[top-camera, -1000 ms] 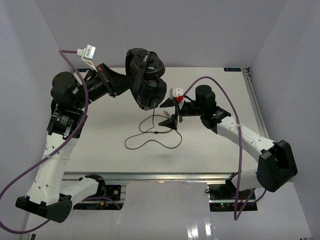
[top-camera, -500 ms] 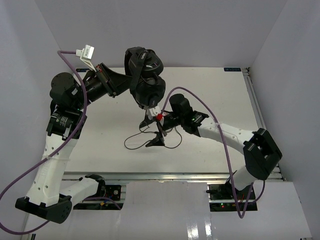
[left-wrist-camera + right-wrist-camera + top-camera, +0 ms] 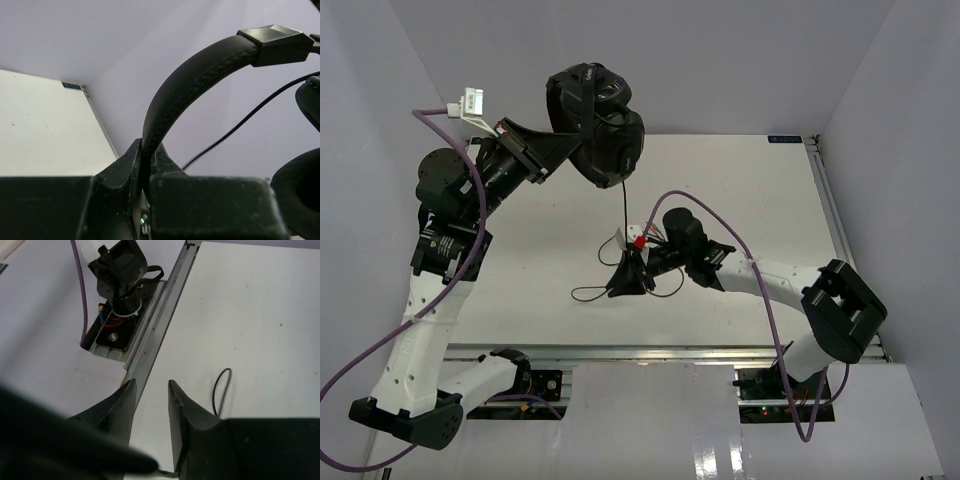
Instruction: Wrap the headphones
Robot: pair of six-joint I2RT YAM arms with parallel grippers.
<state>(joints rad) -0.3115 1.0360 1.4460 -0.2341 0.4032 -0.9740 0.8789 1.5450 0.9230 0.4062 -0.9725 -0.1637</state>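
Left tool: clamped on the black stitched headband of the black over-ear headphones, one finger pressed to each side of the band. You have the headphones lifted well clear of the white surface, up over its far left part and close to the back wall. In the top view the two padded round earcups sit close together just right of that tool. The left wrist view shows the rim of one earcup at its right edge. The thin black cable drops almost straight down from the lower earcup toward your right tool. That tool sits low over the middle of the surface, near its front edge, with the fingers pointing left. Right tool in its own wrist view: fingers stand a narrow gap apart, bare surface shows through between the tips, and nothing lies between them there. A thin dark line crosses low at the root of the fingers, too blurred to name. I cannot tell from either view whether the cable touches the fingers. Past the right tool, the slack cable lies flat on the surface in a loose loop. From the right wrist part of that loop shows just beyond the fingertips. The plug is too small to make out.
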